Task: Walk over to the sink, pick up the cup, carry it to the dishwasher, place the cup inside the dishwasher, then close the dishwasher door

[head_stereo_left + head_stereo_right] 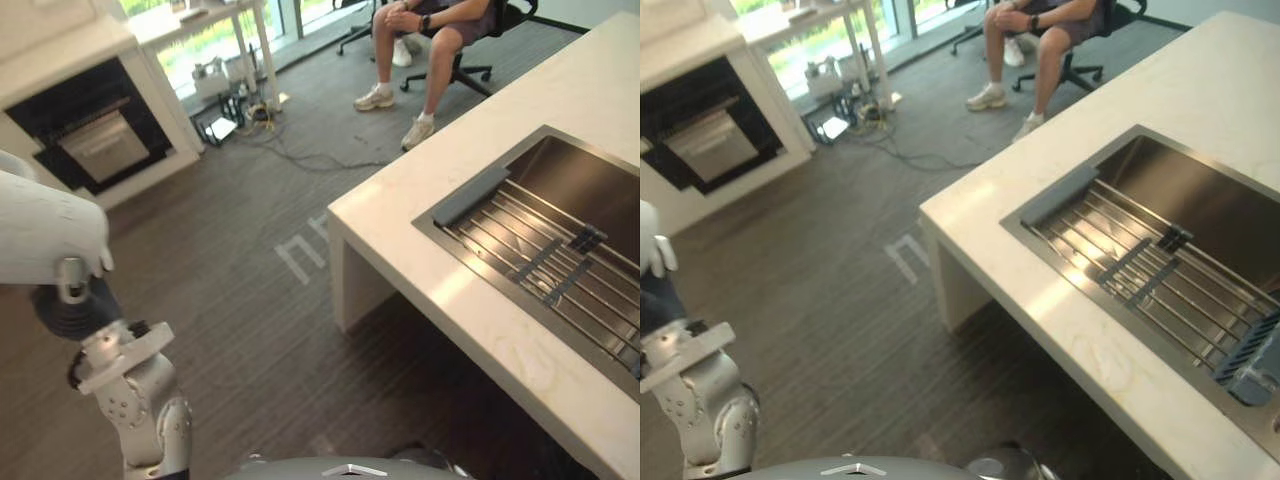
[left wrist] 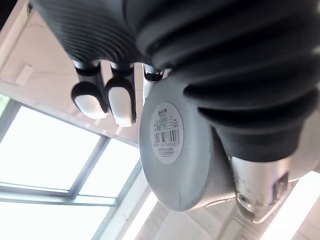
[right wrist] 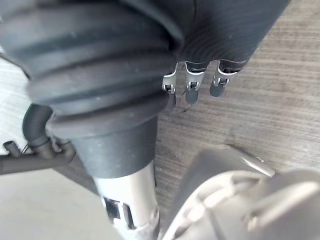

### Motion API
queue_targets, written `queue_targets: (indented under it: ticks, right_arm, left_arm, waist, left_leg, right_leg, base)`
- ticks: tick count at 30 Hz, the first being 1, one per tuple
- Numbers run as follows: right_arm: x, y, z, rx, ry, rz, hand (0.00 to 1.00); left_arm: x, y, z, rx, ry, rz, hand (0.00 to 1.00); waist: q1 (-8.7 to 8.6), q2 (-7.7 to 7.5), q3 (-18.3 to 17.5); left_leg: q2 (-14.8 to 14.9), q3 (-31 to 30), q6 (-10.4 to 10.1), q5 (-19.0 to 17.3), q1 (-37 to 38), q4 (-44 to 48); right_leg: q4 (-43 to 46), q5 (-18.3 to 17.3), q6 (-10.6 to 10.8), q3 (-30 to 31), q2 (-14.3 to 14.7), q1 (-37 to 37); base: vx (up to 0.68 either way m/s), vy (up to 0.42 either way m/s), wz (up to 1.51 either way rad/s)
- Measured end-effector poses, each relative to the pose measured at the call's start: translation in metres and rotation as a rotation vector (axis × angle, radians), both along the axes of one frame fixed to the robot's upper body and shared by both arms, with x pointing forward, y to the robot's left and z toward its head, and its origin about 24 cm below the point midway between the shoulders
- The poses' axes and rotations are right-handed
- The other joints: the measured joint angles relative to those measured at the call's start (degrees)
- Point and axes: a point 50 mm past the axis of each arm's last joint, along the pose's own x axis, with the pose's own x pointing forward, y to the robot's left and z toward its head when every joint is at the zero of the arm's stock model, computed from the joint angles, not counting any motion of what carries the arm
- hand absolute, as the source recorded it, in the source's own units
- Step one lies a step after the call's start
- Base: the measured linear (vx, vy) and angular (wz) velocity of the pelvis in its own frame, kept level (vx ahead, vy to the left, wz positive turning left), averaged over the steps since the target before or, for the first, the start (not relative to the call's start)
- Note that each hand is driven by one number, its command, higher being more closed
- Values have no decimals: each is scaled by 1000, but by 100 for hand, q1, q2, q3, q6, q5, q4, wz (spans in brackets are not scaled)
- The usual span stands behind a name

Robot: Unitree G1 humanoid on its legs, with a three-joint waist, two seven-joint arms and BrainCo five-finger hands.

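The left hand (image 2: 120, 102) has its fingers clenched round the grey cup (image 2: 170, 150), at nine o'clock. It should walk steadily to the closed dishwasher (image 1: 100, 140) at eleven o'clock, cup level. The right hand (image 3: 192, 86) hangs idle.

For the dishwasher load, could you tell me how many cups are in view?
1: a pale grey round cup held in the left robot hand. The steel sink shows none, though part of it is cut off.

Robot's left arm (image 1: 140, 410), silver-grey rounded metal dotted with small screws. Its left hand (image 2: 120, 102) has silver fingers with pale, dark-edged pads. Right hand (image 3: 192, 82) wears a dark ribbed cover (image 3: 90, 60).
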Motion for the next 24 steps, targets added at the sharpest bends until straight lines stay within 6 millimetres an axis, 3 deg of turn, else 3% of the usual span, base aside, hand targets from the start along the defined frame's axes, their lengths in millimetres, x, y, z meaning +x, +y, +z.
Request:
queue_targets:
  ticks: [1,3,5,6,7,8,9,10,11,12,13,16,20,21,22,24]
  right_arm:
    - [3,2,0,12,-2,9,0]
    - [7,-6,3,-14,-18,18,0]
    - [4,-16,6,-36,-7,10,0]
    - [-4,-17,5,-34,10,-3,0]
    - [-8,-7,1,-5,20,-18,0]
    - [-8,-1,-1,12,17,-23,0]
    - [-13,13,-5,49,19,-42,0]
    - [-19,22,-7,71,26,-59,0]
    - [-21,26,-8,76,29,-64,0]
    - [-24,31,-9,83,26,-69,0]
    - [-23,29,-8,70,11,-69,0]
    - [-10,28,-4,58,-57,-19,0]
    - [-6,43,-6,94,-80,-1,0]
    - [-5,44,-6,99,-84,4,0]
    - [-6,47,-5,101,-85,37,0]
    - [-3,52,-6,113,-85,72,0]
  left_arm:
    - [6,-14,-5,12,37,-82,100]
    - [6,-25,-9,7,69,-134,100]
    - [8,-31,-8,1,63,-159,100]
    - [9,-35,-6,8,54,-169,100]
    - [11,-37,-6,14,49,-176,100]
    - [14,-38,-6,23,44,-186,100]
    - [25,-48,-6,34,48,-231,100]
    - [34,-62,-9,51,66,-295,100]
    - [36,-68,-11,59,82,-324,100]
    - [38,-75,-15,72,108,-358,100]
    - [38,-80,-20,74,143,-382,100]
    - [38,-83,-18,78,147,-397,100]
    - [34,-84,-7,88,107,-413,100]
    - [32,-83,-4,90,93,-412,100]
    - [29,-82,2,92,63,-406,100]
    - [22,-79,9,95,19,-391,100]
  waist:
    - [-39,-62,-35]
    - [25,-73,-26]
    - [46,-35,-50]
    - [30,-67,-58]
    - [18,-3,-49]
    - [-22,-8,-46]
    - [-143,-73,-50]
    - [-218,-221,-17]
    - [-220,-363,-1]
    - [-210,-727,-31]
    - [-154,-687,-73]
    - [-23,-546,-76]
    - [31,-590,-49]
    - [58,-612,-38]
    - [130,-587,-15]
    - [172,-749,-66]
  left_leg:
    - [-317,-133,-240,211,163,-622]
    - [-660,-425,-335,638,262,-1221]
    - [-857,-875,-279,684,269,-1275]
    - [-967,-1267,-147,680,272,-1322]
    - [-906,-1669,-42,678,186,-1282]
    - [-827,-1886,-8,668,65,-1210]
    - [-757,-2511,83,716,-198,-1122]
    - [-835,-3063,90,738,-367,-1039]
    - [-937,-3238,89,737,-383,-1015]
    - [-1196,-3469,59,695,-381,-972]
    - [-1135,-3579,-19,600,-440,-830]
    - [-911,-3678,-88,336,-674,-442]
    - [-610,-3843,-160,10,-758,116]
    - [-600,-3879,-153,-74,-762,236]
    - [-593,-3955,-119,-394,-852,599]
    - [-644,-4072,-99,-772,-979,1161]
  right_leg:
    - [-43,22,54,-210,-142,193]
    - [15,187,194,-353,-354,369]
    - [312,465,117,236,-646,493]
    - [771,614,-191,1224,-936,340]
    - [724,12,364,2917,-568,-58]
    - [562,-251,485,3759,-166,-192]
    - [169,-515,553,5400,634,-348]
    - [-218,-482,594,6480,1132,-352]
    - [-416,-335,613,6896,1255,-347]
    - [-618,90,740,7299,1259,-336]
    - [-744,86,842,7462,1255,-177]
    - [-792,152,871,7502,1446,-123]
    - [-139,76,938,7309,1665,-176]
    - [37,-4,959,7316,1665,-203]
    - [570,-243,964,7306,1650,-379]
    - [1245,-790,913,7132,1592,-561]
  base:
    - [-147,170,113]
    - [-207,251,106]
    - [-146,264,126]
    - [-49,221,157]
    - [-17,175,164]
    - [8,50,206]
    - [28,-55,243]
    - [16,-60,240]
    - [31,-96,190]
    - [40,-56,110]
    - [123,-20,74]
    - [94,-17,11]
    - [-11,-27,19]
    - [-75,21,13]
    - [-83,31,12]
    - [-64,-18,18]
